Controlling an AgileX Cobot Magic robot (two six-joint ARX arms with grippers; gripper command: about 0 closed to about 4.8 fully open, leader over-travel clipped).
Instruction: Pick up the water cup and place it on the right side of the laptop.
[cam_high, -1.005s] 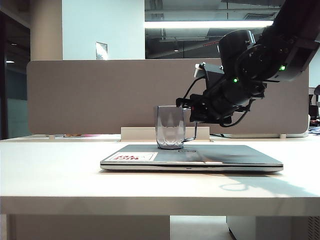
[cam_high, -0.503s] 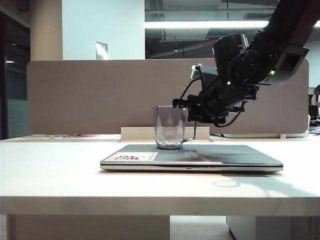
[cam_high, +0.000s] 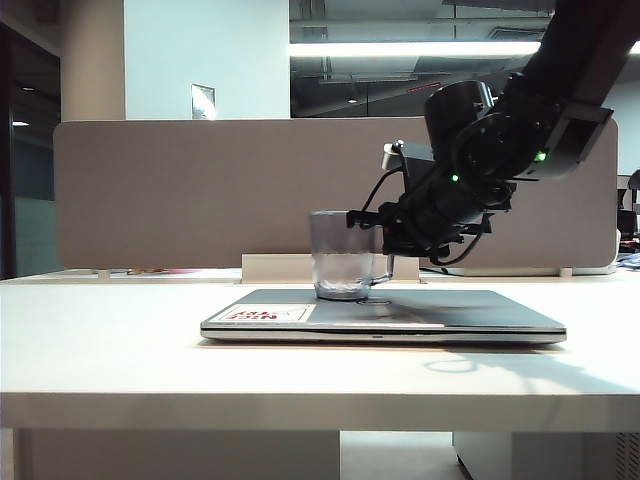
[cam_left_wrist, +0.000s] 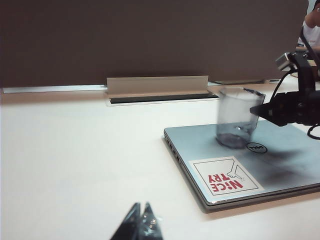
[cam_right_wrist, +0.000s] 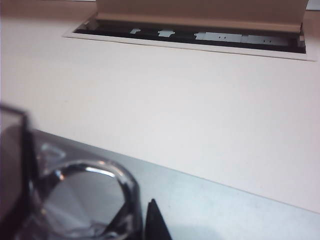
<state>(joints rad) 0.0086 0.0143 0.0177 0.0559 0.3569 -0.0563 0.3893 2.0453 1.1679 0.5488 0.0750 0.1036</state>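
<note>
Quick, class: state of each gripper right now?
Left gripper: shut, empty, over the white table.
Right gripper: jaws around the clear grey-tinted faceted plastic tumbler on the thin silver-grey laptop; firm grip cannot be told.

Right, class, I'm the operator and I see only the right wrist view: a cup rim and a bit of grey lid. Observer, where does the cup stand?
Observer: The water cup stands upright on the closed laptop, beside its round logo.
Operator: Is it lifted?
Observer: In the exterior view its base looks level with the lid. The right gripper is at its right side; I cannot tell if it grips.
Operator: And the other arm?
Observer: The left gripper hangs over the table, apart from the laptop, tips together and holding nothing.
</note>
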